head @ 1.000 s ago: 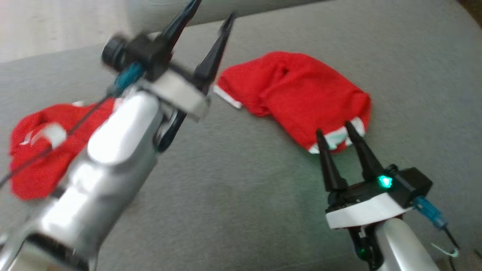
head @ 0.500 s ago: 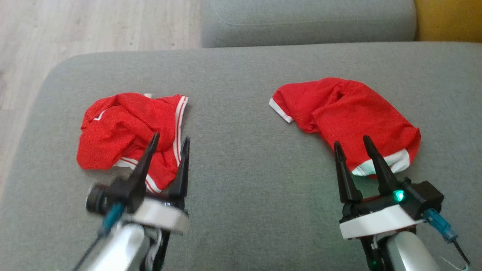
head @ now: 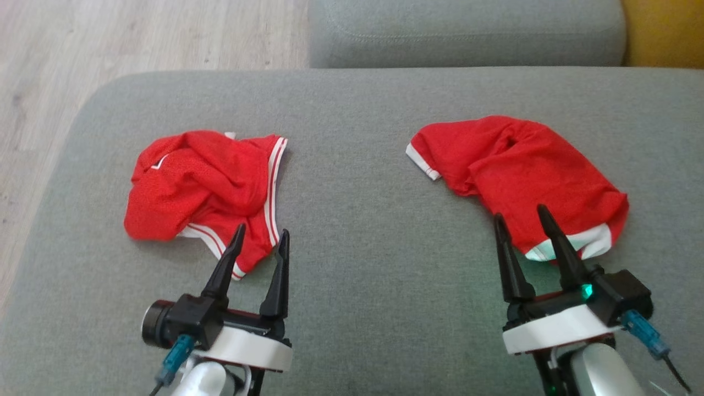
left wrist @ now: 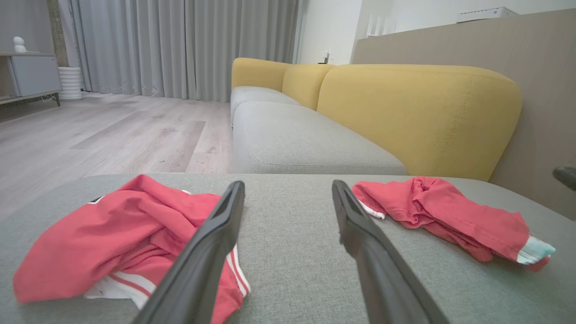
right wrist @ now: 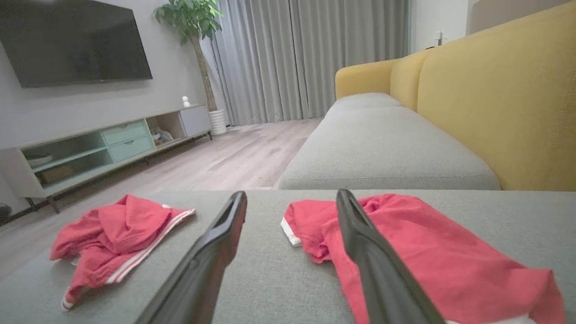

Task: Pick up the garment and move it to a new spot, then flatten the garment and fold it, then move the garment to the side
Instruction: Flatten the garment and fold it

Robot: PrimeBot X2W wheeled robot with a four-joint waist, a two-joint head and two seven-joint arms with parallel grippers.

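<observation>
Two crumpled red garments lie on the grey sofa seat (head: 357,231). On the left is a mesh one with white stripes (head: 203,187) (left wrist: 112,238) (right wrist: 112,238). To the right lies a red one with white cuffs (head: 522,170) (left wrist: 445,216) (right wrist: 427,256). My left gripper (head: 261,239) (left wrist: 288,184) stands open just in front of the striped garment's near edge, empty. My right gripper (head: 522,214) (right wrist: 292,193) is open too, its fingertips over the near white-cuffed edge of the right garment, holding nothing.
A second grey seat cushion (head: 467,33) adjoins at the back, with yellow backrests (left wrist: 418,112) along the right. Wooden floor (head: 110,38) lies beyond the seat's left edge. A TV stand (right wrist: 90,148) is far across the room.
The left arm came down from high in front of the camera to low near the striped garment. The head camera shifted, so the whole scene moved. The right gripper moved slightly.
</observation>
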